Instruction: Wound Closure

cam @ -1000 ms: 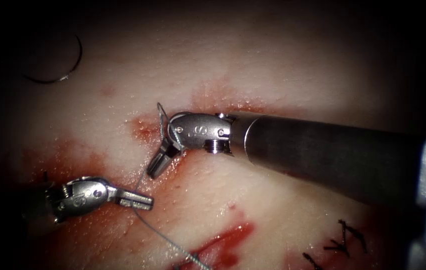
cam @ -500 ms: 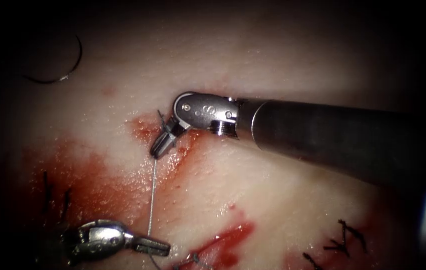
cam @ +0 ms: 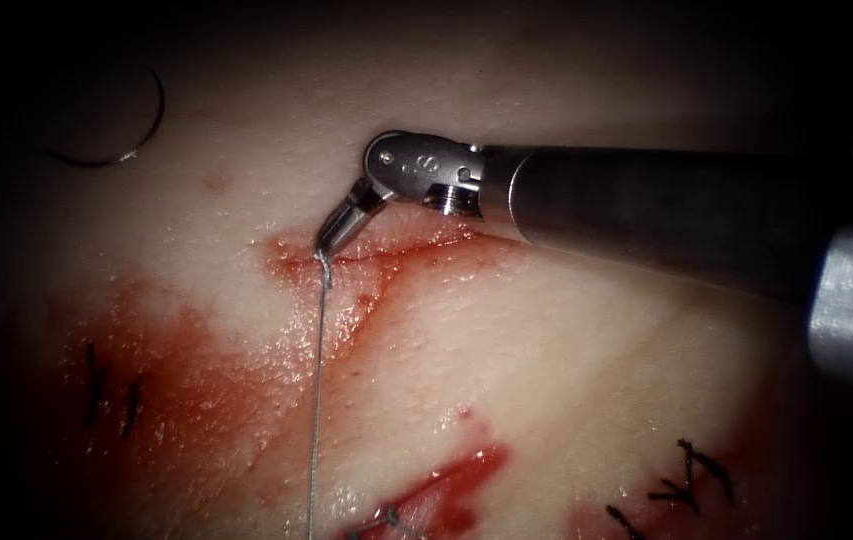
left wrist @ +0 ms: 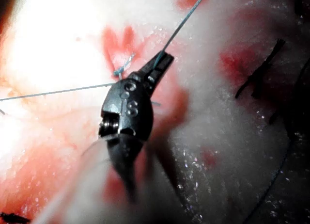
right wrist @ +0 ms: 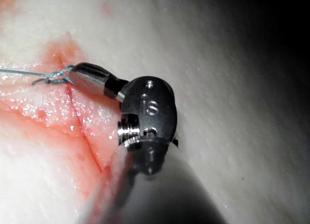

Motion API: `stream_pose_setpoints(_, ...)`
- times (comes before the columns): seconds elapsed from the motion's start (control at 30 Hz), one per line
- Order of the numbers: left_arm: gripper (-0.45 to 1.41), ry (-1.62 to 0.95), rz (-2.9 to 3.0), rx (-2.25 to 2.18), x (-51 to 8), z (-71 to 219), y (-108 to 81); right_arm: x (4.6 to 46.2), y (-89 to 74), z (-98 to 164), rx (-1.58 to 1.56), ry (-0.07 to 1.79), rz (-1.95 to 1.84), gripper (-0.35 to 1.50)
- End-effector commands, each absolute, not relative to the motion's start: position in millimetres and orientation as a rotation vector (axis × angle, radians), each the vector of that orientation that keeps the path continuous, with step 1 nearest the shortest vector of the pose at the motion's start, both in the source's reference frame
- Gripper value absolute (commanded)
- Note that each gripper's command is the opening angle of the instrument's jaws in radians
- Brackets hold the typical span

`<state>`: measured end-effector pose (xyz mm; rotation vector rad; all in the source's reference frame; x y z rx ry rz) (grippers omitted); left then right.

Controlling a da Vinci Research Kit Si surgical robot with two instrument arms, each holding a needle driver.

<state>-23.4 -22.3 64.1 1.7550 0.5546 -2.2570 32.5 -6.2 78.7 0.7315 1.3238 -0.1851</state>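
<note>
right hand (cam: pixel 324 240): your jaws pinch the thread (cam: pixel 316 400) at the knot (right wrist: pixel 54 77), over the cut's (cam: pixel 386 255) left end | left hand (left wrist: pixel 163 62): clamped on thread, holding tension | needle (cam: pixel 116 120): parked free on tissue (cam: pixel 566 380), far left

Thread (cam: pixel 316 400): thin, pale blue-grey, drawn taut in a straight line from a small knot at the tip of the right gripper (cam: pixel 331 235), which is clamped on it, down over the tissue (cam: pixel 566 380). The left gripper (left wrist: pixel 162 64) also grips the thread. Needle (cam: pixel 121 125): dark, curved, lying free on the tissue, well apart from the right gripper, to its left.
</note>
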Motion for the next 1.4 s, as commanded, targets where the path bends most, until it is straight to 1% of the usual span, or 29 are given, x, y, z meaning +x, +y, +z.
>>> stream_pose_setpoints(0.03,-0.45,0.561,-2.258,1.756,-23.9,64.7,-22.5,33.6,-4.8,79.2,0.715,1.323,-0.168,-0.35)
stream_pose_setpoints(0.6,-0.45,0.633,-2.231,1.752,-24.8,64.7,-27.6,34.3,-2.2,80.4,0.622,1.305,-0.04,-0.35)
stream_pose_setpoints(0.97,-0.45,0.696,-2.185,1.749,-26.0,66.0,-29.2,34.3,-0.4,82.2,0.493,1.273,0.026,-0.35)
stream_pose_setpoints(1.17,-0.45,0.707,-2.193,1.742,-26.2,67.1,-30.1,33.7,0.5,83.0,0.437,1.228,0.047,-0.35)
stream_pose_setpoints(1.4,-0.45,0.705,-2.19,1.746,-27.0,67.5,-30.6,33.2,0.4,83.0,0.423,1.227,0.056,-0.35)
